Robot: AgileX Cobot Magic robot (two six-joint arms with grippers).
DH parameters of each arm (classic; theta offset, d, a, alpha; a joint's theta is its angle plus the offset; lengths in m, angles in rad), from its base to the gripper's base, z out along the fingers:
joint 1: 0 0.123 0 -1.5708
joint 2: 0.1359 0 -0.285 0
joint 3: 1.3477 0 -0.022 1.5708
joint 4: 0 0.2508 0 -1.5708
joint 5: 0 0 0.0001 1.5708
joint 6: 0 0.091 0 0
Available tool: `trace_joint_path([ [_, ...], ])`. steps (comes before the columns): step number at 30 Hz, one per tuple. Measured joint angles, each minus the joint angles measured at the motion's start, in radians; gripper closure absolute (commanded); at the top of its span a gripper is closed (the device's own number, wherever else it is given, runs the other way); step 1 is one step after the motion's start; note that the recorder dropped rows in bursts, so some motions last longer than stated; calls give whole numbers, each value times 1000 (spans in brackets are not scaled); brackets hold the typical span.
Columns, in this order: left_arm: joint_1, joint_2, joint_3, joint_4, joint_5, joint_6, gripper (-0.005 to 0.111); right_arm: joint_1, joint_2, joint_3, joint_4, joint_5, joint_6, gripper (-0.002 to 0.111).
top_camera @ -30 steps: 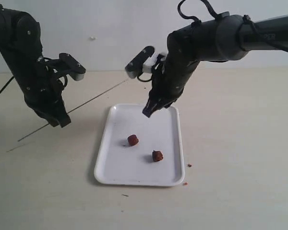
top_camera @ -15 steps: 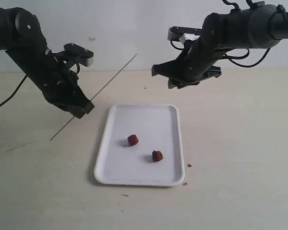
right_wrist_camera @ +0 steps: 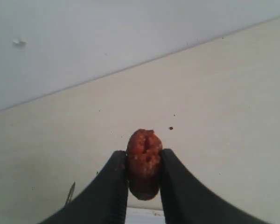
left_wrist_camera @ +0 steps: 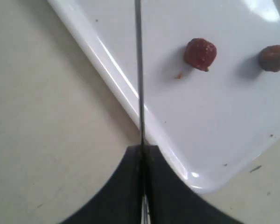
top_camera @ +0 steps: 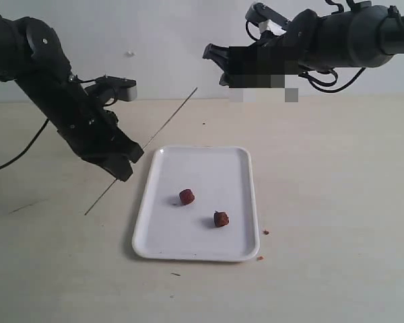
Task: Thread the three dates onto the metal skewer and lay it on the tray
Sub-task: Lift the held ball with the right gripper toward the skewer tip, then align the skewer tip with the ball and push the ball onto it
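R pincer point(right_wrist_camera: 143, 162) clamped on one date point(right_wrist_camera: 143, 147), held up high; L pincer point(left_wrist_camera: 143, 151) pinched tight on metal skewer point(left_wrist_camera: 138, 70); other 2 dates point(top_camera: 186, 196) lie apart on tray point(top_camera: 239, 178).

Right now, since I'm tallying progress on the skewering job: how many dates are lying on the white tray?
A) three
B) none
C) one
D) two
D: one date and another date lie on the tray, while the third date is pinched in the right gripper, up off the tray.
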Motion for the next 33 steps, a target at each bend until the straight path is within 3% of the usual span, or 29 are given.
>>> trace_joint_path([
  [13,0,0,0,-55,-54,106,107,-111,0,-1,184,80,-75,84],
  [19,0,11,0,-157,-104,248,107,-190,0,-1,727,306,-555,84],
  [21,0,31,0,-202,-105,291,107,-206,0,-1,820,361,-620,84],
  [25,0,73,0,-321,-108,367,107,-212,0,-1,854,383,-662,84],
  [33,-8,75,0,-364,-110,413,107,-212,0,-1,881,383,-670,84],
])
